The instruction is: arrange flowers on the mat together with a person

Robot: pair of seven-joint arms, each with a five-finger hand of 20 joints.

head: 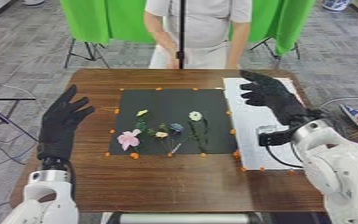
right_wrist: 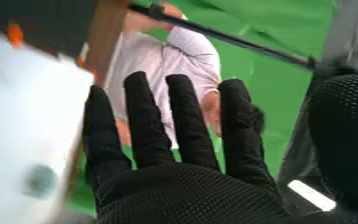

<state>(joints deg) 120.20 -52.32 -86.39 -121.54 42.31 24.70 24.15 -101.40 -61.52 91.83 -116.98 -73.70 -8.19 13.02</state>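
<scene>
Black mat (head: 168,100) carries flowers (head: 129,138). Right robot hand (head: 271,93) is wide and empty; a low sweep across the mat could drag them askew.

It looks like a robotics lab, with white robot arms (head: 329,165) at the near side, green cloth backdrops (head: 95,20) on tripods (head: 91,54) at the far side, and (rather office-like) grey carpet (head: 38,37) underneath.
</scene>
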